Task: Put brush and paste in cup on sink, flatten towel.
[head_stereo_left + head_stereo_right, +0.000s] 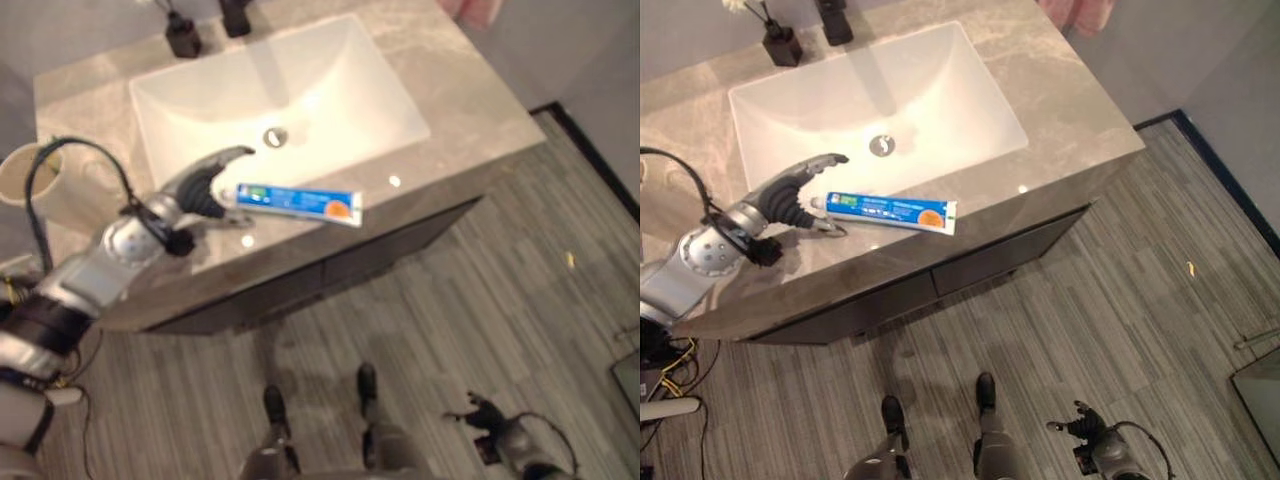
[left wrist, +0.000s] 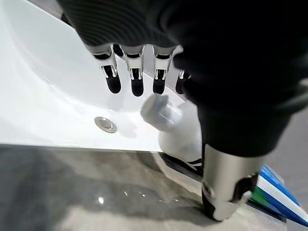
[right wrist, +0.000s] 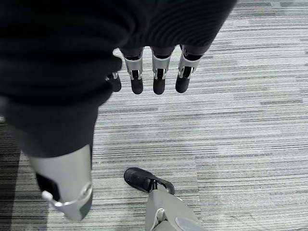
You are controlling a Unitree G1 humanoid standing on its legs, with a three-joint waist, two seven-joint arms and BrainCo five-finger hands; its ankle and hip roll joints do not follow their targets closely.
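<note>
A blue and white toothpaste tube (image 1: 300, 203) lies on the grey counter (image 1: 470, 120) along the basin's front rim. My left hand (image 1: 200, 185) is at its capped end, open. Its straight fingers (image 2: 137, 79) reach over the white cap (image 2: 159, 111), and its thumb (image 2: 224, 192) rests on the counter beside the tube (image 2: 281, 195). A beige cup (image 1: 35, 170) stands at the counter's far left. A pink cloth (image 1: 1080, 12) shows at the back right corner. My right hand (image 1: 485, 412) hangs low over the floor, open, its fingers (image 3: 159, 72) straight and holding nothing.
The white basin (image 1: 340, 90) with its drain (image 1: 275, 137) takes up the middle of the counter. A dark bottle (image 1: 183, 38) and the dark tap (image 1: 235, 15) stand behind it. Grey striped floor (image 1: 480, 300) lies in front of the cabinet.
</note>
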